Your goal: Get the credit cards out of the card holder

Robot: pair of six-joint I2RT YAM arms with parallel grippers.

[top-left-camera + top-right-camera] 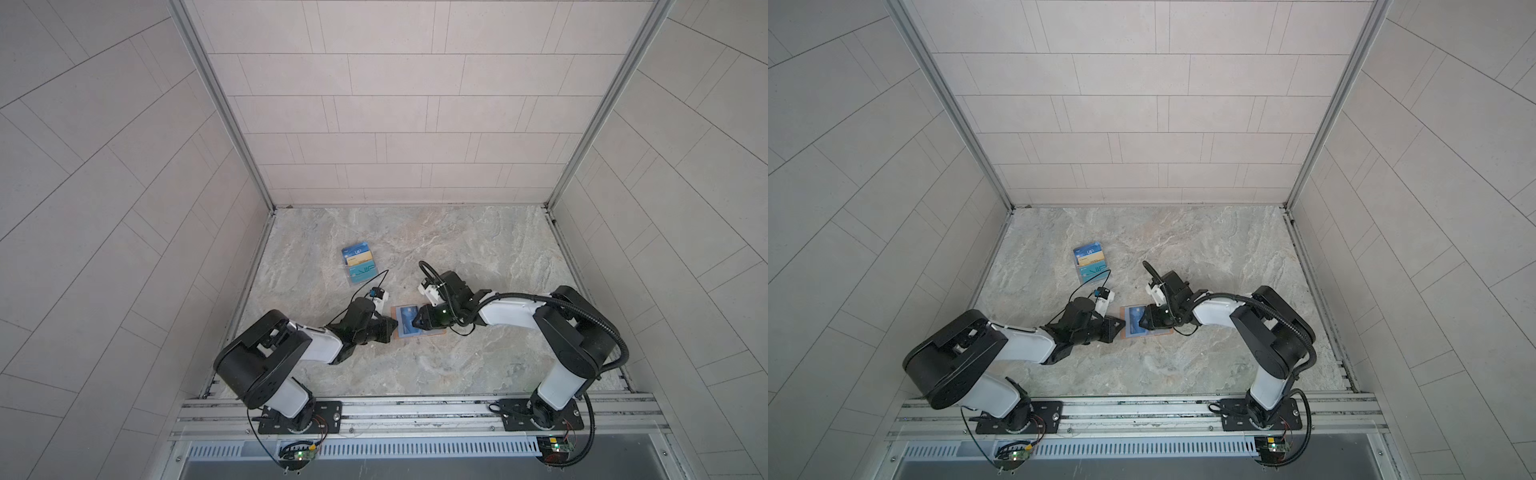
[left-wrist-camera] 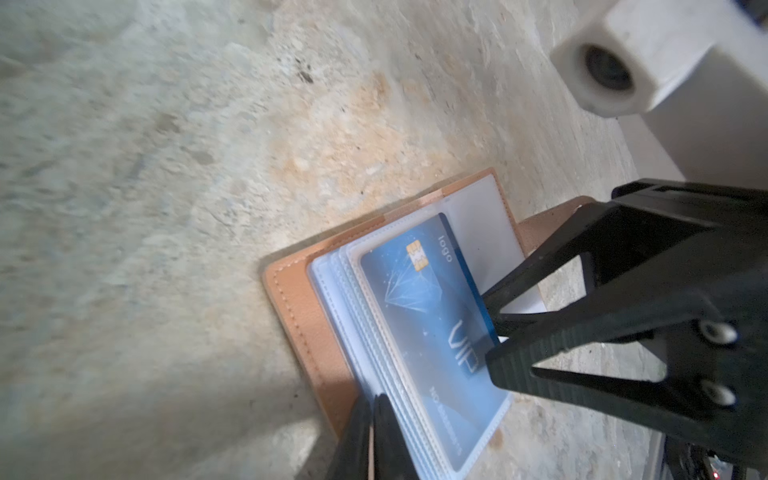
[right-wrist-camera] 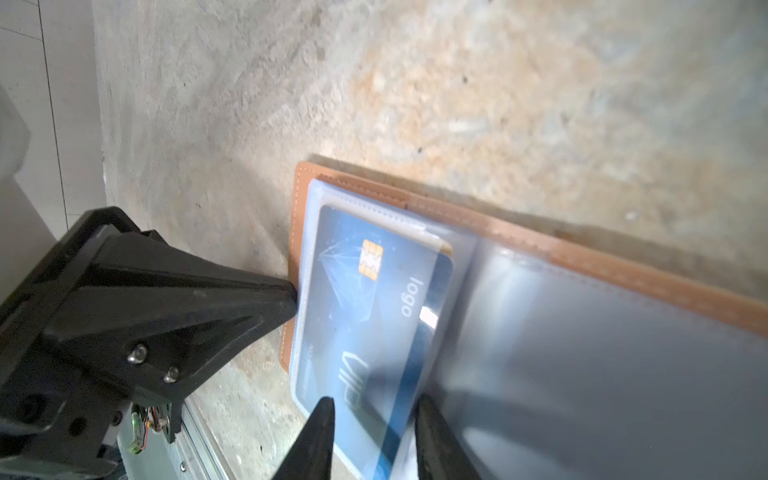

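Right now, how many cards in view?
4. One blue card sleeved in the open card holder; a second blue card, a gold card and a teal card overlap on the table, far left. More may be hidden.

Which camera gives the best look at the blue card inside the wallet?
Left wrist: the blue card in the card holder shows sharp, chip and lettering readable. Right wrist shows it blurrier. In both top views it is a tiny blue patch.
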